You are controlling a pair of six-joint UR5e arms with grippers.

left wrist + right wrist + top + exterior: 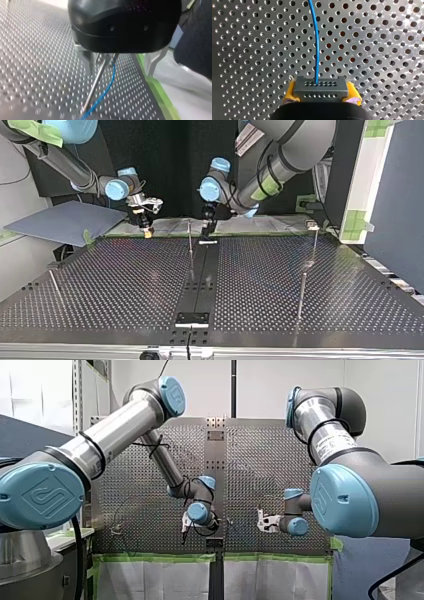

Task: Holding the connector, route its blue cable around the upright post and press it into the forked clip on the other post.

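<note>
Connector (321, 88), dark and blocky with rows of small holes, is pinched between the yellow pads (290, 93) of my right gripper (321, 97). The blue cable (315, 42) leaves its face and runs straight ahead over the perforated table (374, 50).

In the top view the thin upright post (190, 239) at the middle of the table's far side serves as the mark. Well to the left of it and nearer the camera, a short leaning rod (55, 287) stands at the table's edge. Closer to the post, and to its left, my right gripper (147, 233) hangs low over the table's far edge, apart from the post. The connector and cable are too small to make out from there.

Just to the right of the post comes my left gripper (206, 233), black, pointing down beside it. Its wrist view shows its metal fingers (87, 61) spread wide, holding nothing. A metal post (96, 82) slants up between them, closer to one finger, and the blue cable (107, 87) runs alongside it. I cannot tell whether the cable touches the post.

Well to the right of the upright post stands the clip post (315, 245), with a small metal piece on top whose fork I cannot make out. A second plain post (302, 295) stands nearer the camera.
</note>
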